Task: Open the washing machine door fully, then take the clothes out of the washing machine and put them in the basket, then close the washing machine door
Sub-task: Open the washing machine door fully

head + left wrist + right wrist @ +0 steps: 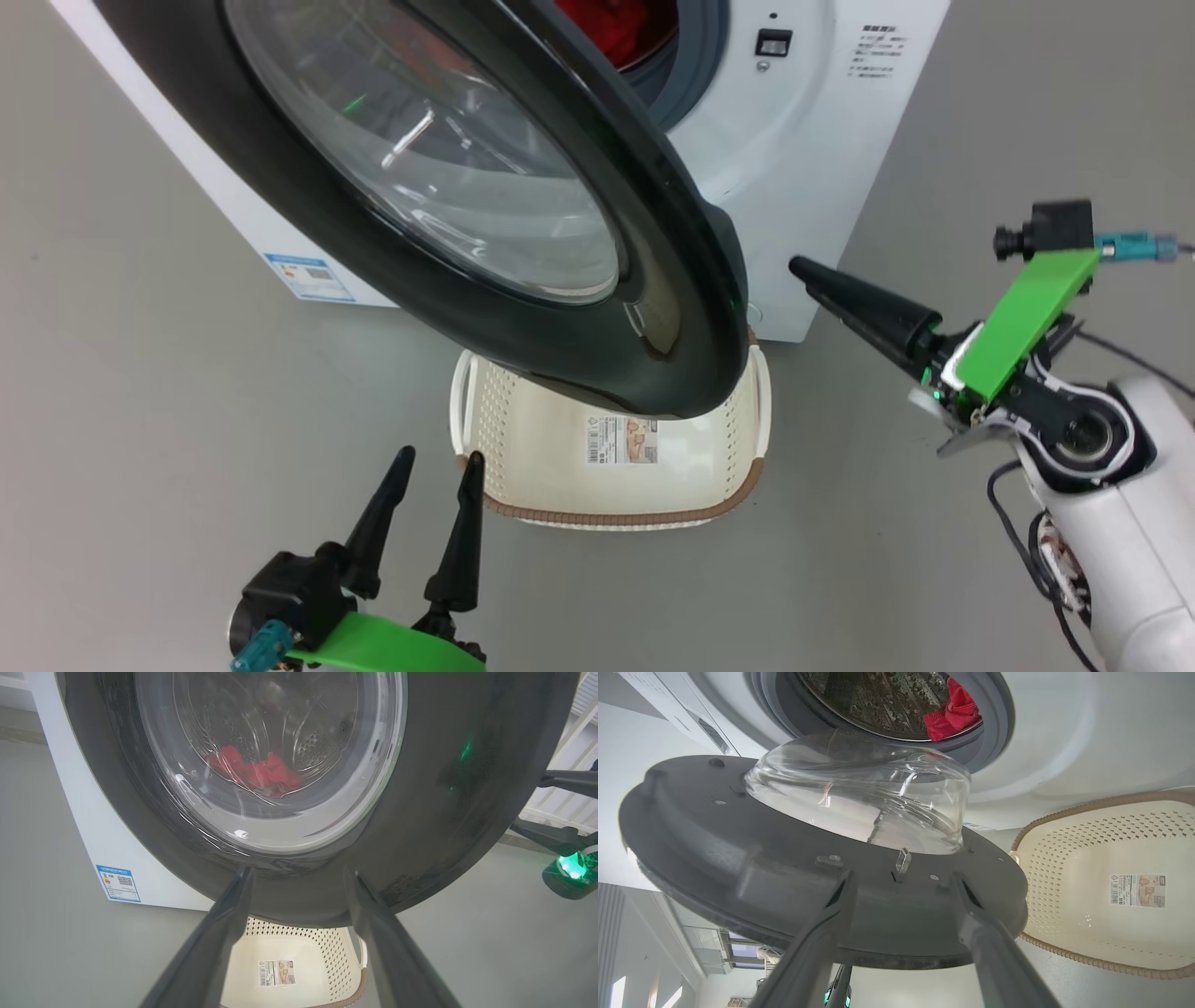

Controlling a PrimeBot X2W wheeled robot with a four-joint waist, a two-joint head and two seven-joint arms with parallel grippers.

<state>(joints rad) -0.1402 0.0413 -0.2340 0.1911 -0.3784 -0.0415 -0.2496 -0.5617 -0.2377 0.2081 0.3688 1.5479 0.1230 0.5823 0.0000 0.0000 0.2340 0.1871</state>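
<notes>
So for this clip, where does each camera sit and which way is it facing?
Head: looks down on the washing machine door, basket; left gripper, right gripper show.
Left wrist: low, faces the door's outer glass; own fingers show.
Right wrist: low, faces the door's inner side, drum; own fingers show.
Shared: clothes, door and basket appear in all three.

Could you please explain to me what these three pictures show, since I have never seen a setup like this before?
They come from a two-armed robot's cameras: one on its head, one on each wrist. The head view shows the left gripper and right gripper, both open and holding nothing. Before them stands the washing machine, with the washing machine door swung partly open. The clothes, bright red, still lie in the drum. The basket sits on the floor, empty apart from its paper label.
</notes>
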